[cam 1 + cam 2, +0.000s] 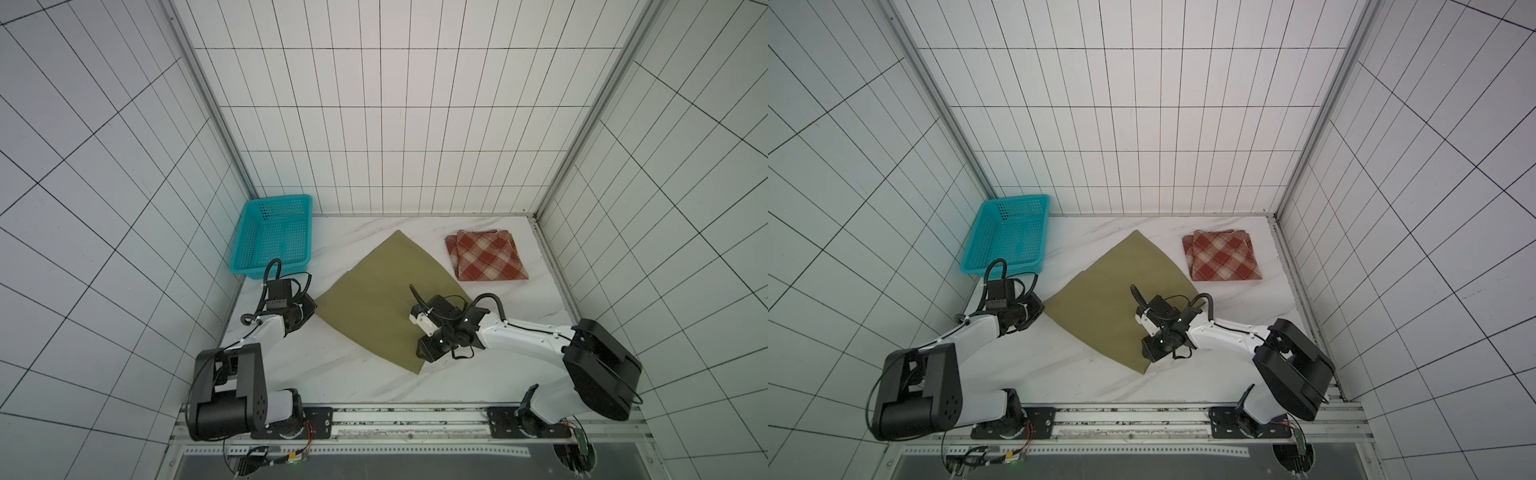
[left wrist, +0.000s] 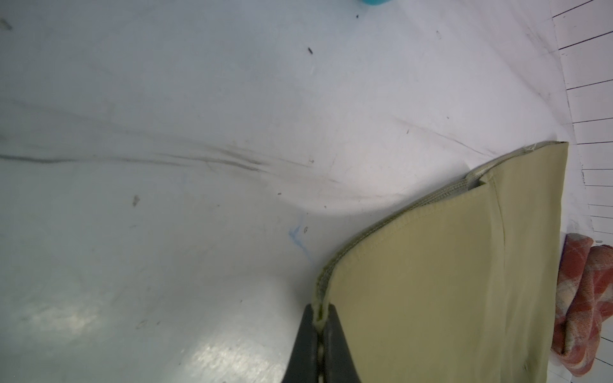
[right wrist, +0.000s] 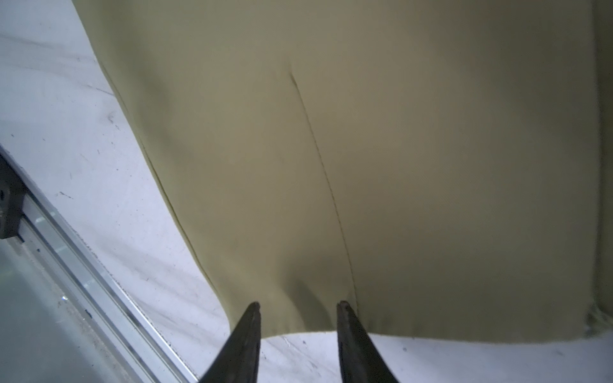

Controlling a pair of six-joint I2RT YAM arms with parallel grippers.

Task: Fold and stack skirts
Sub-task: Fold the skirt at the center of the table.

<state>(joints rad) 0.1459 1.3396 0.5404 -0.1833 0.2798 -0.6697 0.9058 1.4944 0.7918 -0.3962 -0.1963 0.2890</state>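
Note:
An olive-khaki skirt point(image 1: 374, 299) point(image 1: 1104, 307) lies spread flat like a diamond in the middle of the white table in both top views. My left gripper point(image 2: 320, 315) is shut on the stitched hem at its left corner, low at the table; the olive cloth point(image 2: 447, 282) runs away from the jaws. My right gripper point(image 3: 298, 305) stands open at the skirt's near right edge, its two fingertips apart over the olive cloth point(image 3: 365, 149) with nothing pinched between them. A rust-red and cream plaid skirt point(image 1: 486, 255) point(image 1: 1223, 255) lies folded at the back right, apart from both grippers.
A teal perforated basket point(image 1: 249, 241) point(image 1: 984, 245) stands at the back left, just behind my left wrist. Tiled walls close the table on three sides. A metal rail point(image 3: 83, 258) runs along the table's front edge, near my right gripper.

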